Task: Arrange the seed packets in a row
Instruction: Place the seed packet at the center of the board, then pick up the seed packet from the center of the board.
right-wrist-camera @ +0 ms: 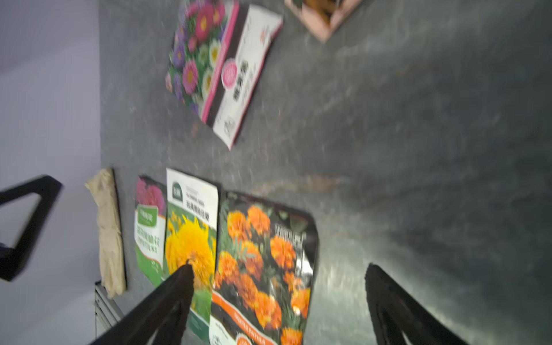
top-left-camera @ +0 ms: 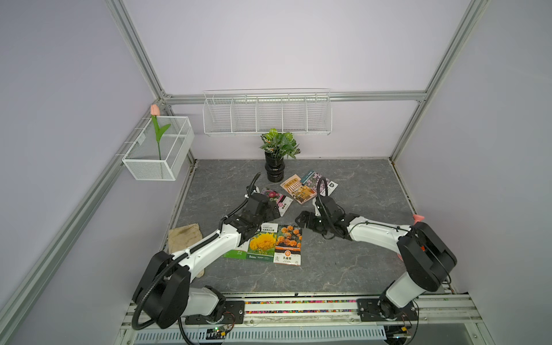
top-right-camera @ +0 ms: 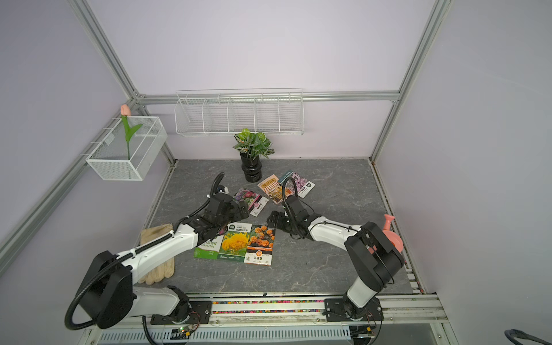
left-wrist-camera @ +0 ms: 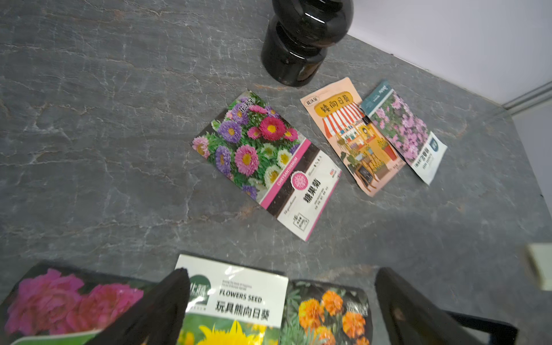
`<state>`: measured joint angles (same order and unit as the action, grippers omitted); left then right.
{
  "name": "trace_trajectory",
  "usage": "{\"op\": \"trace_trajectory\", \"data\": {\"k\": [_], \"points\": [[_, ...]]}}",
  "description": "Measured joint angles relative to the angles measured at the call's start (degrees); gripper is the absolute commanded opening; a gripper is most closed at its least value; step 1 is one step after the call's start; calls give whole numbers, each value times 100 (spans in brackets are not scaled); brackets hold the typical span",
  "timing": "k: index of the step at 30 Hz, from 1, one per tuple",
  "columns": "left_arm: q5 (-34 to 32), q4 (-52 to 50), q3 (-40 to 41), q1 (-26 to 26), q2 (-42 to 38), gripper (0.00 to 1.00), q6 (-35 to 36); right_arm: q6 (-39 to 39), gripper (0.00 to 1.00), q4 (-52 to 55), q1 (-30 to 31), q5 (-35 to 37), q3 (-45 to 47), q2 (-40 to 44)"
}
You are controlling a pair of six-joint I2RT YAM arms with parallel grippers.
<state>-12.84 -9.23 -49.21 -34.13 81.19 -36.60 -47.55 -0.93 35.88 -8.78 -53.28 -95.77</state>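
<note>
- You have six seed packets [left-wrist-camera: 265, 161]: green packet [top-left-camera: 236, 253], yellow packet [top-left-camera: 263, 245], orange packet [top-left-camera: 288, 245] at 6 o'clock; pink packet [top-left-camera: 283, 203], beige packet [top-left-camera: 298, 188], lilac packet [top-left-camera: 332, 185] toward 12 o'clock (last two touching).
- One glove [top-left-camera: 183, 236], 9 o'clock.
- One potted plant [top-left-camera: 279, 143], 12 o'clock.
- Two wire baskets [top-left-camera: 265, 119], one tulip [top-left-camera: 154, 110].
- One watering can [top-right-camera: 392, 239], 3 o'clock.

White arm links [top-left-camera: 376, 236], black joint housings [top-left-camera: 427, 257], black corrugated cables [top-right-camera: 67, 313], black tapered fingers [left-wrist-camera: 161, 307]
</note>
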Motion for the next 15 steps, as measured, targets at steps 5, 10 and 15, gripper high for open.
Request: {"op": "trace_trajectory", "data": {"k": [5, 10, 15], "points": [[407, 367, -590, 796, 1012, 100, -79, 221, 92, -273, -509, -643, -968, -925], [957, 610, -1211, 1534, 1937, 99, -138, 216, 91, -498, -527, -1193, -1729, -1845], [1574, 660, -2068, 1921, 2914, 99, -114, 107, 90, -765, -531, -1519, -2035, -2420]]}}
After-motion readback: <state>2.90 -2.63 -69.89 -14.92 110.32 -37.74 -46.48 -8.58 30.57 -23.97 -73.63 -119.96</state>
